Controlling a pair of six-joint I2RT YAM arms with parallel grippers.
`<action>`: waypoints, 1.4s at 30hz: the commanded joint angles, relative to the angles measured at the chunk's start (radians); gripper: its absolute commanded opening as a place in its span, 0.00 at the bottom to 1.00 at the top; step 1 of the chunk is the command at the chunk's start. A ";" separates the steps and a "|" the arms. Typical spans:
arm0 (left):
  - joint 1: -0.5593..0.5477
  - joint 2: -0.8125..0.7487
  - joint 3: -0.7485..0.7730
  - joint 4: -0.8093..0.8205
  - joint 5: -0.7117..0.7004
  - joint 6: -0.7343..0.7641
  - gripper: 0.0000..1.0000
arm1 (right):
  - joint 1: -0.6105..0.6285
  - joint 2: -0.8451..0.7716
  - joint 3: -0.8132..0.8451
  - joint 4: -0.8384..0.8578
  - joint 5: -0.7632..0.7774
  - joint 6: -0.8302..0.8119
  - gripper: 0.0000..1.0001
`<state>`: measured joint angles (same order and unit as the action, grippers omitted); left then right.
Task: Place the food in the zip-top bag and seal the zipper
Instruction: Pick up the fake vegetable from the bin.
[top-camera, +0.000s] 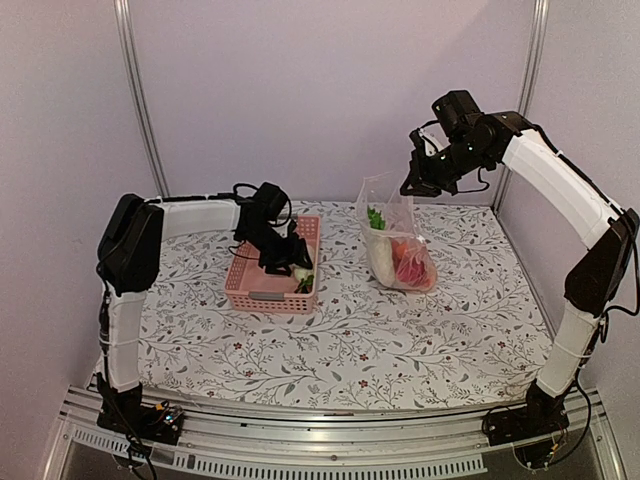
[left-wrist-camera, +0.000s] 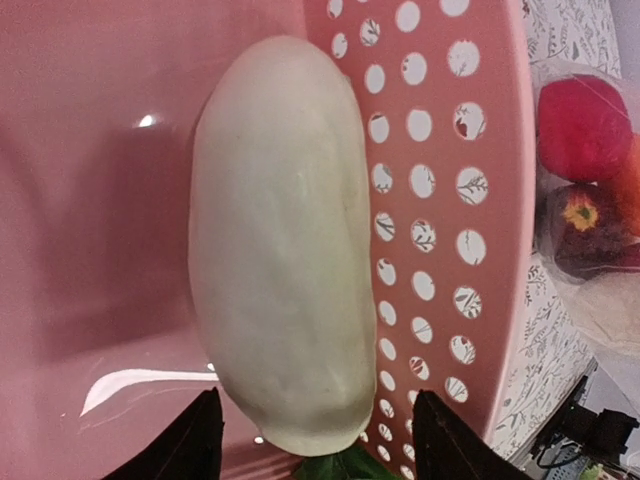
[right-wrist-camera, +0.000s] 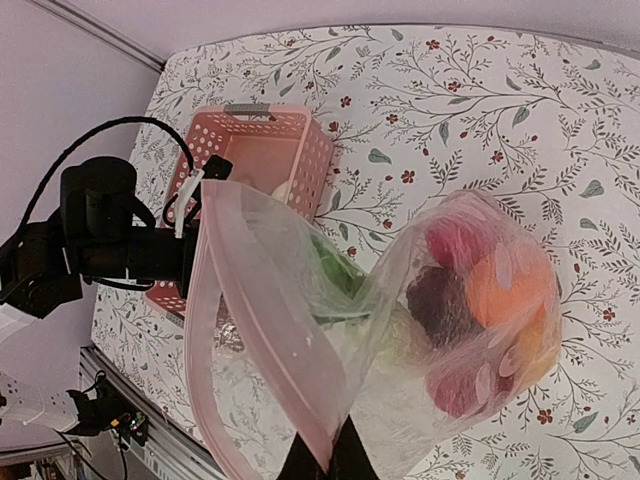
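Food (right-wrist-camera: 480, 320) is mostly packed, by the look of things, with one piece still outside. Nearest the arm bases, the pink basket (top-camera: 262, 290) sits on the flower-patterned bench (top-camera: 350, 350). Inside it, along its right-hand wall, lies a white radish (left-wrist-camera: 285, 250) with a scrap of green leaf at its end. The left claw (left-wrist-camera: 315, 435) is down inside the basket and stands open, one finger on either side of the radish's leafy end. The wrist view shows a sliver of gap on both sides, so I judge the radish not yet gripped. The arm hides part of the basket floor, and I cannot tell whether anything else lies there. Just right of the basket and slightly farther back, the zip-top bag (top-camera: 398, 255) hangs upright, and its bottom seems to rest on the bench. It bulges with red, orange and dark purple pieces, a second white radish and some green leaves. Above it, farthest from the basket, the right claw (right-wrist-camera: 325, 460) is closed on the bag's upper edge and holds it up, so the mouth gapes toward the basket. The zipper (right-wrist-camera: 200, 320), a faintly pink strip along that mouth, is plainly unsealed. What remains, in my judgement, is to lift the last radish across into the bag and then press the zipper closed along its whole length.
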<state>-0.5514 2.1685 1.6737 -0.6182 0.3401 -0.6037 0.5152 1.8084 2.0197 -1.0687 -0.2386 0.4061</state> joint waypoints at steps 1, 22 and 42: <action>0.003 0.048 0.048 -0.006 0.017 0.031 0.64 | 0.005 0.008 -0.007 0.004 0.009 -0.001 0.00; 0.012 -0.116 0.027 -0.050 -0.056 0.097 0.36 | 0.005 -0.004 -0.028 0.012 -0.001 0.003 0.00; -0.103 -0.384 0.065 0.395 0.234 0.116 0.30 | 0.009 0.001 0.000 -0.011 -0.013 0.002 0.00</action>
<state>-0.5938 1.7988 1.7222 -0.4156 0.4744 -0.4656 0.5171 1.8084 2.0010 -1.0622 -0.2462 0.4076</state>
